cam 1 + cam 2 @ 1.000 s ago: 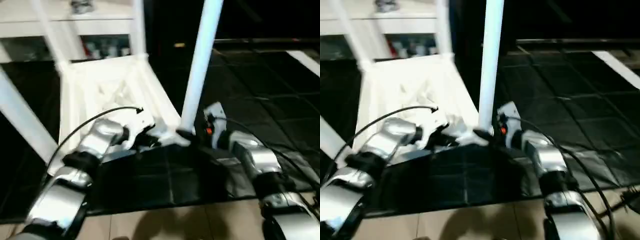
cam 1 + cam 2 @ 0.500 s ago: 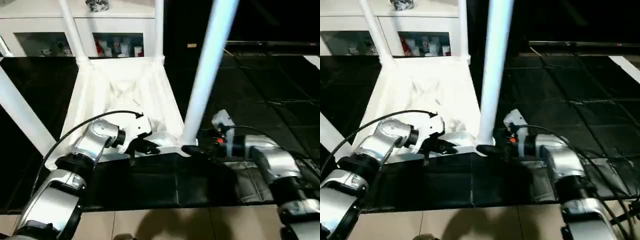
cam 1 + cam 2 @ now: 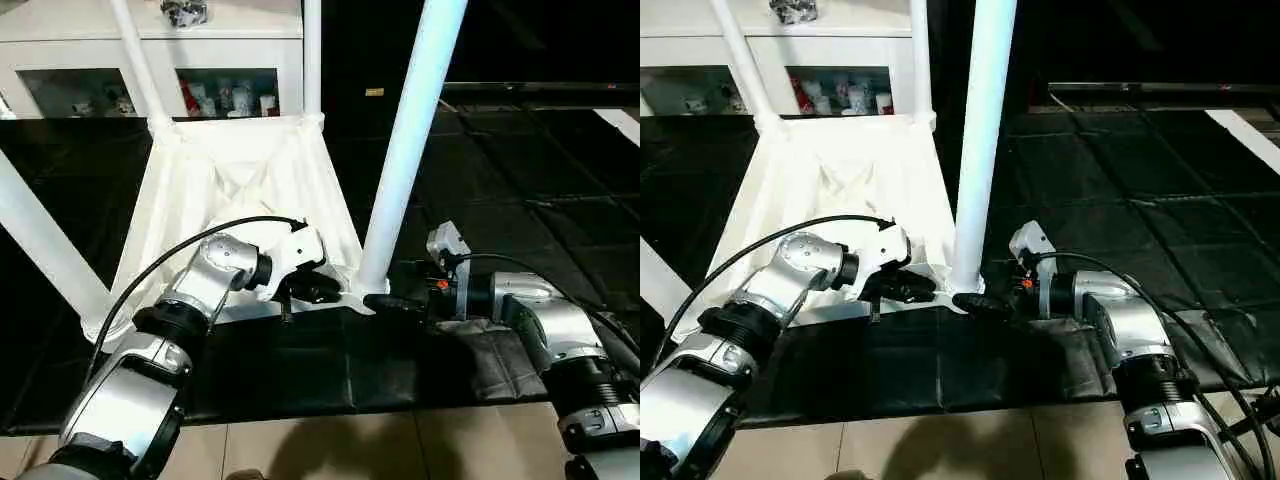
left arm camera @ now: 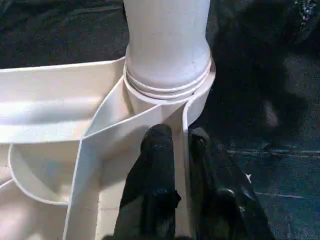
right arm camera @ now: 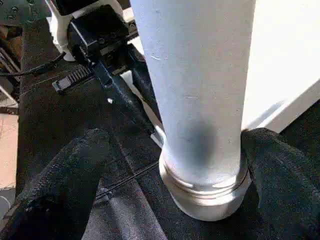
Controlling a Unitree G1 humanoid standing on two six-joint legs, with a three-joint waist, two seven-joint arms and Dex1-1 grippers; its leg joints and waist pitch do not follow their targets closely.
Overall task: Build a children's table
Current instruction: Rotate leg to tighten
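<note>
Two silver forearms reach out over a black mat (image 3: 330, 370) of stitched squares that lies across a strip of pale tiled floor (image 3: 380, 450). On the mat the children's table (image 3: 230, 190) lies upside down, its white plastic top turned ribs-up, with round sockets at the corners.

The left pincer (image 4: 175, 142) sits at the near edge of the top. One black finger lies inside the thin upright rim wall and the other outside it, so the rim stands in the narrow gap between them; whether they still press it I cannot tell. Just beyond its fingertips is a corner socket with a ringed collar, and a leg stands in it.

The right pincer (image 5: 170, 150) is spread wide, released. Its two rough black fingers (image 5: 65, 170) stand one to each side of the base of that same leg (image 3: 410, 150), close by it but not clamped. The leg is a smooth, round, tapering white tube, upright in the near corner socket, directly between the two pincers.

Four legs are up in all: this one, a second (image 3: 45, 245) slanting off beyond the left pincer's outer side, and two (image 3: 135, 60) more (image 3: 312, 55) at the far corners of the top.

Past the table stands a white cabinet (image 3: 150, 50) with glass doors, small coloured objects behind the panes. Beyond the right pincer the floor is dark and glossy.
</note>
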